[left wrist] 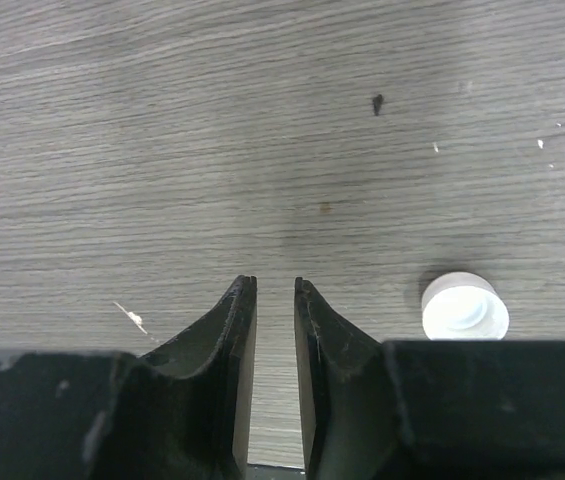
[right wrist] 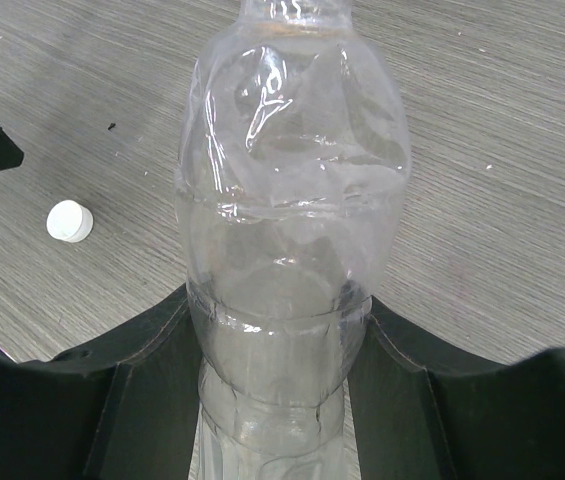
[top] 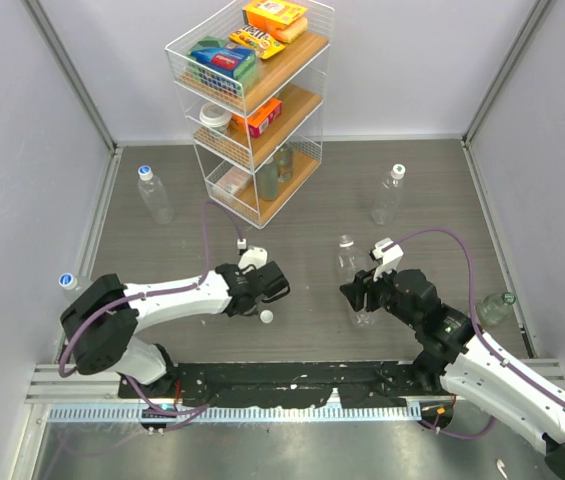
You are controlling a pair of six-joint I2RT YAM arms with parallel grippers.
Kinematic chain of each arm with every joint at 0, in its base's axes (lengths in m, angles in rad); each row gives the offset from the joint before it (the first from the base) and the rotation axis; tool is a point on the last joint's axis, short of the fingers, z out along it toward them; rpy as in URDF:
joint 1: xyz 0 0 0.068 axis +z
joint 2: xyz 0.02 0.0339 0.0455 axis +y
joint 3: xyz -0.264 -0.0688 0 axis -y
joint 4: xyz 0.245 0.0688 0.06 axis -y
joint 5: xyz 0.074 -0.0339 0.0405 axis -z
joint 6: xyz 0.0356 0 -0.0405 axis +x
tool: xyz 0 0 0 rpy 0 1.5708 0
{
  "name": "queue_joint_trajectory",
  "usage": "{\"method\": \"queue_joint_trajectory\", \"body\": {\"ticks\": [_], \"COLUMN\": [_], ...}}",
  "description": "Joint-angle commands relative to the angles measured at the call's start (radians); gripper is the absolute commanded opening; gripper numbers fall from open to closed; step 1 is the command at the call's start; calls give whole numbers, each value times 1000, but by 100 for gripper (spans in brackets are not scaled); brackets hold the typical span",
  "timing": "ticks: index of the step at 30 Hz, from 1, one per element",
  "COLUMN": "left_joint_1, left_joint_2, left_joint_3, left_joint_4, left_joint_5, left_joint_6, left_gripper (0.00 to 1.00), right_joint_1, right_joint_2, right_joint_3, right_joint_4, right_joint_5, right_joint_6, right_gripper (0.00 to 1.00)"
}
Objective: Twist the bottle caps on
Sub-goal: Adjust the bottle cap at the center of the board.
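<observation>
**Bottle gripped upright, cap loose on the table [top: 432, 200]**

From above, your right gripper [top: 358, 296] clamps the seemingly uncapped bottle [top: 348, 262] upright, probably to steady it for capping. Your left gripper [top: 274, 286] hangs just beside the white cap [top: 265, 316]. At the left wrist, the jaws stand nearly together, grasping nothing, with the cap off to one side. At the right wrist, the fingers squeeze the bottle's lower body.

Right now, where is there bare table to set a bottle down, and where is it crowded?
Bare: the strip between the wire rack and the far right bottle; also between the far left bottle and the left arm. Crowded: the middle, around the loose cap and the gripped bottle.
</observation>
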Motion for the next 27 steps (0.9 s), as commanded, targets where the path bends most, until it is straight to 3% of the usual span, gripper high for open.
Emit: {"method": "queue_joint_trajectory", "body": {"ticks": [1, 11, 15, 20, 27], "left_joint_1": [-4, -1, -2, -2, -8], "left_joint_2": [-56, -233, -176, -87, 5], "left_joint_3": [-12, -148, -136, -108, -75], "left_joint_4": [51, 349, 389, 464, 443], "left_joint_5": [23, 264, 315, 444, 453], "left_joint_6": [11, 63, 86, 112, 117], "left_gripper": [26, 48, 47, 40, 29], "right_joint_1": [2, 2, 2, 2, 2], "right_joint_2": [-1, 3, 2, 0, 2], "right_joint_3": [38, 39, 39, 38, 39], "right_joint_4": [40, 39, 40, 39, 37], "right_joint_5": [-3, -8, -12, -11, -14], "right_joint_6": [-8, -10, -11, -10, -10], "right_gripper": [27, 27, 27, 27, 27]}}
